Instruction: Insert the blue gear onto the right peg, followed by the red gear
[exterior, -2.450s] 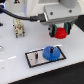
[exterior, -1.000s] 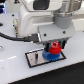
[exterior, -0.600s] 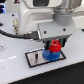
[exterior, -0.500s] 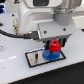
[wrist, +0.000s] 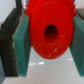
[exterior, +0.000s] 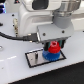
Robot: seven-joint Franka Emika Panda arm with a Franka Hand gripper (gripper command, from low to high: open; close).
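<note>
My gripper (exterior: 52,48) is shut on the red gear (exterior: 53,47) and holds it flat just above the blue gear (exterior: 49,56). The blue gear lies on the right end of the grey black-bordered plate (exterior: 35,59). The right peg is hidden under the two gears. In the wrist view the red gear (wrist: 41,20) fills the middle, clamped between the teal pads (wrist: 21,47) of the gripper (wrist: 50,35). Its centre hole looks dark. I cannot tell whether the red gear touches the blue gear.
A black cable (exterior: 15,36) runs across the white table at the exterior view's left. The arm's white body (exterior: 37,12) hangs over the back of the plate. A dark block (wrist: 7,45) stands beside one pad in the wrist view.
The gripper carried the red gear from the exterior view's right down over the blue gear on the plate. In the last second it sank only slightly.
</note>
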